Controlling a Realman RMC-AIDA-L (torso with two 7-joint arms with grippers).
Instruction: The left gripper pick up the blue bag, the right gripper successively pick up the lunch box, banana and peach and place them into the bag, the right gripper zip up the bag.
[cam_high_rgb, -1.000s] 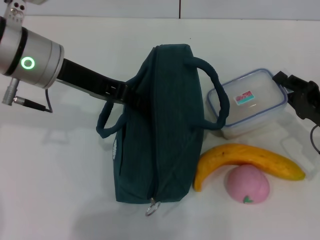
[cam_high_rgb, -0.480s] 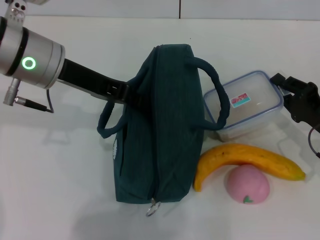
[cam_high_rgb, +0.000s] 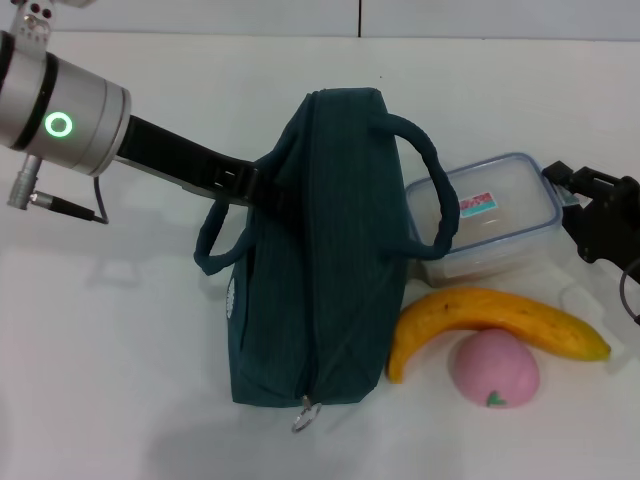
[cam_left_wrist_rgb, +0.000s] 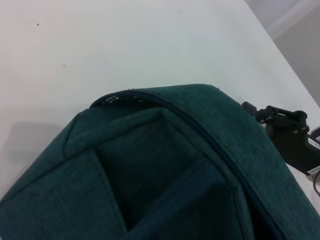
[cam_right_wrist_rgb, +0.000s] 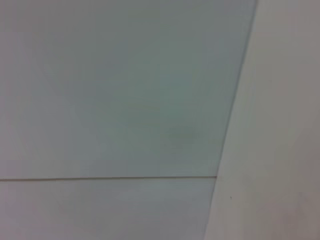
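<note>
Blue bag (cam_high_rgb: 320, 250): dark teal fabric, centre of the head view, standing on the white worktop (cam_high_rgb: 120, 380). Zip runs along its top ridge; a metal zip pull (cam_high_rgb: 304, 415) hangs at the lower-centre end. One handle loop (cam_high_rgb: 428, 190) arches over to the right, the other (cam_high_rgb: 215, 245) droops on the left side. In the left wrist view the bag (cam_left_wrist_rgb: 165, 170) fills the lower frame.

Left gripper (cam_high_rgb: 250, 185): at the bag's upper left flank, at the end of a black link reaching in from the silver arm (cam_high_rgb: 60, 110) at the upper left of the frame. Where the jaws meet the fabric is hidden by the bag; cannot tell whether they are spread or pinching.

Lunch box (cam_high_rgb: 485, 215): clear plastic with blue-edged lid and a small label, right of centre, just beside the bag, partly behind the right handle loop.

Right gripper (cam_high_rgb: 585, 210): black, at the right edge of the frame, against the lunch box's right end. Jaws appear set around that end, closed on it. Also seen at the right edge of the left wrist view (cam_left_wrist_rgb: 285, 130).

Banana (cam_high_rgb: 490, 325): yellow, lying lower right, below the lunch box, one tip just beside the bag.

Peach (cam_high_rgb: 494, 368): pink, lower right, touching the banana's underside.

Right wrist view: plain pale surfaces only.
</note>
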